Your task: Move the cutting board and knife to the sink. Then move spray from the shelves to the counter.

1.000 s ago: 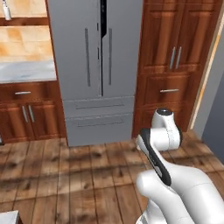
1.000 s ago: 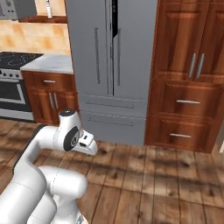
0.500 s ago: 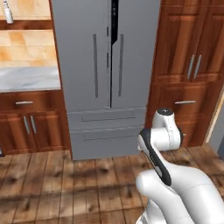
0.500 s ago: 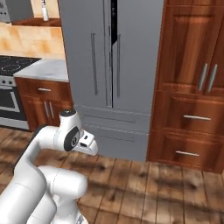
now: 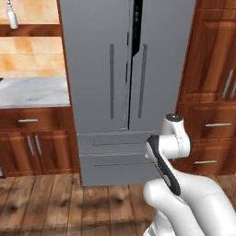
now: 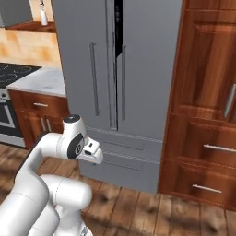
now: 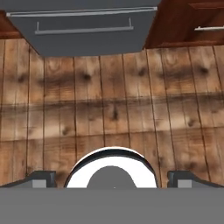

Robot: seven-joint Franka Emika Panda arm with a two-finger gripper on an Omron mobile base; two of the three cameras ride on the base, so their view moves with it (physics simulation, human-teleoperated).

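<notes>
At the far upper left of the left base view, the spray (image 5: 13,16) stands upright on the shelves (image 5: 30,30), a reddish-brown plank fixed against a tan tiled wall; the same bottle appears at the top left of the right base view (image 6: 43,15), again on the plank (image 6: 33,26). Below the plank, the counter (image 5: 32,91) runs as a white-grey marble top over reddish-brown base cabinets with metal handles, and it ends against the side of the refrigerator. In the right base view a black stovetop (image 6: 14,73) adjoins the marble on its left side. The grey refrigerator (image 5: 124,69) occupies the centre, with two upper doors, vertical bar handles, a dark gap between the doors near the top, and two drawers below. To its right stand tall reddish-brown cabinets (image 5: 214,83) with drawers and metal pulls. The floor (image 5: 55,203) is of brown wooden planks. The arm is folded low in front of the refrigerator drawers, and the hand is turned downward toward the floor. In the hand view the gripper (image 7: 113,178) hangs above the planks, the two dark fingertips (image 7: 41,178) set wide apart at the lower corners, with nothing between them; the pincer is fully spread and carries no object. The lower refrigerator drawer lies at the top of that view.
</notes>
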